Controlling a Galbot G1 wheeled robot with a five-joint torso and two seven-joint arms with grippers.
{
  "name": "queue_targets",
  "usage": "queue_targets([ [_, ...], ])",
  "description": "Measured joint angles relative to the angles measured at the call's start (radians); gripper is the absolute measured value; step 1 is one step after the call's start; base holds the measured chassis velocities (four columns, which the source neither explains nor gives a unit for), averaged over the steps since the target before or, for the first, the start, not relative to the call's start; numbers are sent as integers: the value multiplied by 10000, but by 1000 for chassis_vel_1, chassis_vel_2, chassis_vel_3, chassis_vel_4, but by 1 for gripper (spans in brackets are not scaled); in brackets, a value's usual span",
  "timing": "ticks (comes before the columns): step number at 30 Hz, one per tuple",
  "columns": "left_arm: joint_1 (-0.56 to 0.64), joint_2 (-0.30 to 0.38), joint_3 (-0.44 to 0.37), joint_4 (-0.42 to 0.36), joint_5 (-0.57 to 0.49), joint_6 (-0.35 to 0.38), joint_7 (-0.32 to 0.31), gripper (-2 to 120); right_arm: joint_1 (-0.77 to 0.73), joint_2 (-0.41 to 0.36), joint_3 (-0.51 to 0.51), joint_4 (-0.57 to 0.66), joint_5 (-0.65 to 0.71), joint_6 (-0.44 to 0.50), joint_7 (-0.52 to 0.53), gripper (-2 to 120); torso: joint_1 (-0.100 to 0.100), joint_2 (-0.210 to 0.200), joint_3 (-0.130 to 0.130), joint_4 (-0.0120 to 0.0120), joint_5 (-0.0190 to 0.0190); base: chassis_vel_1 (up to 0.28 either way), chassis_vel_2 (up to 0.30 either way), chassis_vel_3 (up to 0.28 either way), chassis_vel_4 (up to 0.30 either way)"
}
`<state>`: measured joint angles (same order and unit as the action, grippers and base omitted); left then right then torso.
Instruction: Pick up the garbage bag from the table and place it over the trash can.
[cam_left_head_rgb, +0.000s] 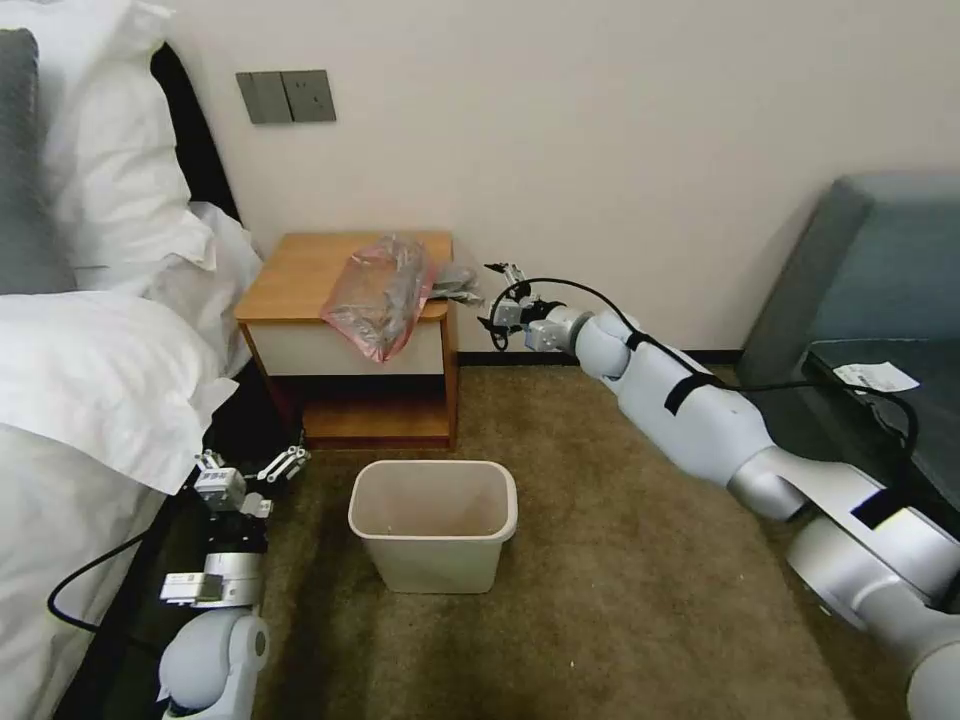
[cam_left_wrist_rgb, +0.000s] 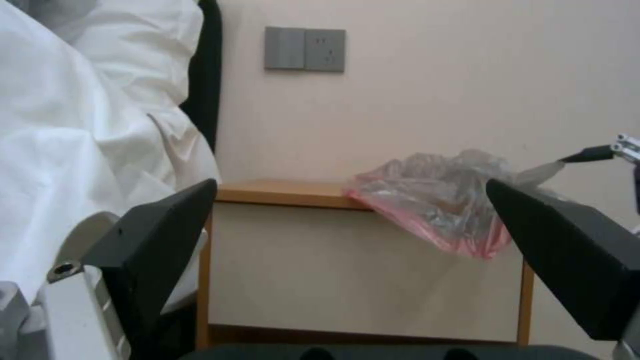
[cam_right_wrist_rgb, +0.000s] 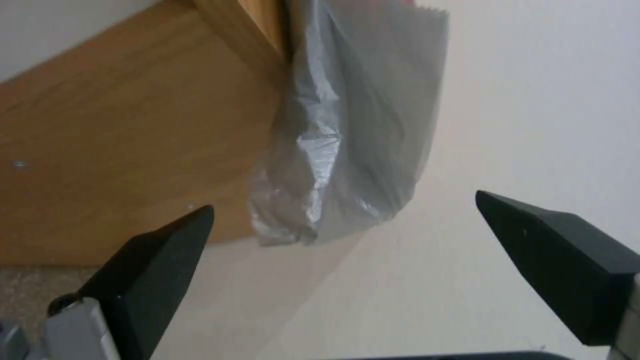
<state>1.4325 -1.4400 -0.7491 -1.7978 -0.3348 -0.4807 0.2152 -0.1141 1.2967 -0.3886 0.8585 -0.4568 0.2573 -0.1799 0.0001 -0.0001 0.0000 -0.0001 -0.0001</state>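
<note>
Head view: garbage bag (cam_left_head_rgb: 382, 290) lies crumpled on the table (cam_left_head_rgb: 300, 275), a flap overhanging at 3 o'clock.
Right gripper (cam_left_head_rgb: 497, 295): spread wide beside that flap, apparently lined up to pinch.
Left gripper (cam_left_head_rgb: 252, 470): spread, parked low.
Trash can (cam_left_head_rgb: 433, 523): bare, at table's 6 o'clock.

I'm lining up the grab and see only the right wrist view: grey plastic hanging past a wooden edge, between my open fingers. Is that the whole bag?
Observer: No. Most of the garbage bag lies on top of the table, and its pink-edged part droops over the front. The right gripper faces a grey tail that hangs off the table's side.
Operator: Where's the bin?
Observer: The trash can stands on the carpet in front of the table, with no bag over it.
Operator: And my other arm?
Observer: The left gripper is low beside the bed, open and pointing at the table.
</note>
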Motion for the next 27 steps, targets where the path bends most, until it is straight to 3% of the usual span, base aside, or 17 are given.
queue_targets([
  [8,-7,-78,23,35,76,-40,14,100,354,765,105,-946,-504,305,155,100,-1,0,0,4,0,0,0,0,0],
  [15,23,-99,25,46,131,-77,15,100,359,798,152,-1157,-645,392,243,100,0,0,0,1,1,0,0,0,0],
  [23,8,-106,30,57,157,-90,15,100,340,814,54,-1112,-620,417,330,87,-1,1,0,1,1,0,0,0,0],
  [27,10,-130,36,63,186,-91,15,100,341,938,-12,-1127,-617,385,415,70,-1,1,-1,1,1,0,0,0,0],
])
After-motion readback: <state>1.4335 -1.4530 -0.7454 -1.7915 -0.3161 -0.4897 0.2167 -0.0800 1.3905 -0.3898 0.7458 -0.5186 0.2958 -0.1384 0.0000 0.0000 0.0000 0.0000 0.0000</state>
